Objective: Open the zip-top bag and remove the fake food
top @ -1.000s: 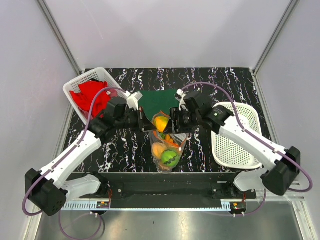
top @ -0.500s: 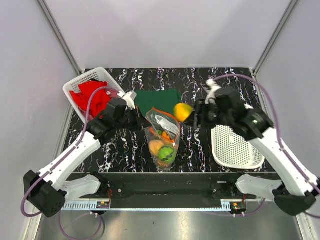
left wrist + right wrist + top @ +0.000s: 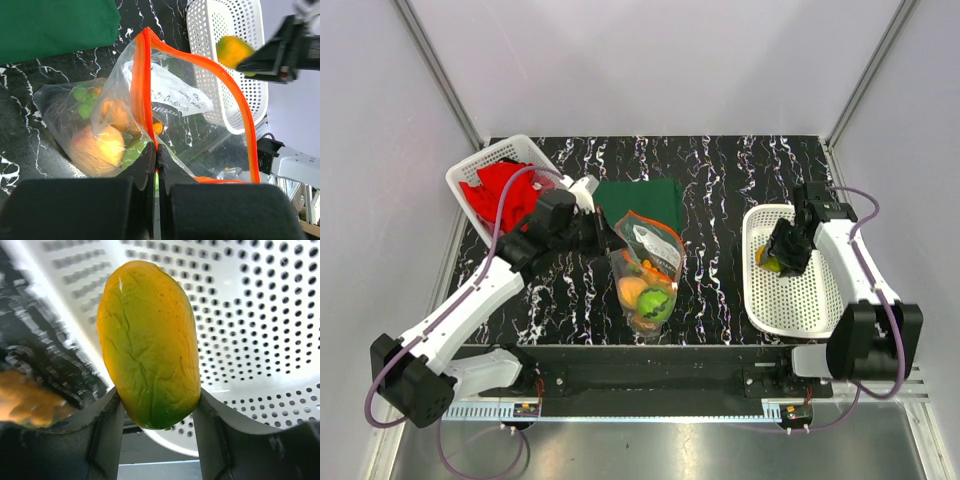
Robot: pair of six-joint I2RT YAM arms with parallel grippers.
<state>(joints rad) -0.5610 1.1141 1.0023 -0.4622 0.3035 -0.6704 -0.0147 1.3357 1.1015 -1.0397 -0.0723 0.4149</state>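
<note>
The clear zip-top bag [image 3: 647,272] lies mid-table with its orange-red strip [image 3: 145,85] parted and its mouth open. My left gripper [image 3: 608,238] is shut on that strip, as the left wrist view [image 3: 156,151] shows. Inside the bag are fake food pieces: a peach-orange round one [image 3: 97,147], green ones [image 3: 82,95] and a green round one [image 3: 657,302]. My right gripper [image 3: 157,415] is shut on a yellow-orange and green fruit [image 3: 150,345]. It holds the fruit [image 3: 768,263] just above the white basket [image 3: 800,300] at the right.
A flat dark green cloth [image 3: 642,200] lies behind the bag. A white basket [image 3: 470,172] holding a red cloth [image 3: 505,190] stands at the back left. The right basket's perforated floor [image 3: 270,315] fills the right wrist view.
My right arm has carried the yellow-orange fruit from the bag's mouth rightward and down to the white basket. My left gripper has kept its hold on the zip strip.
</note>
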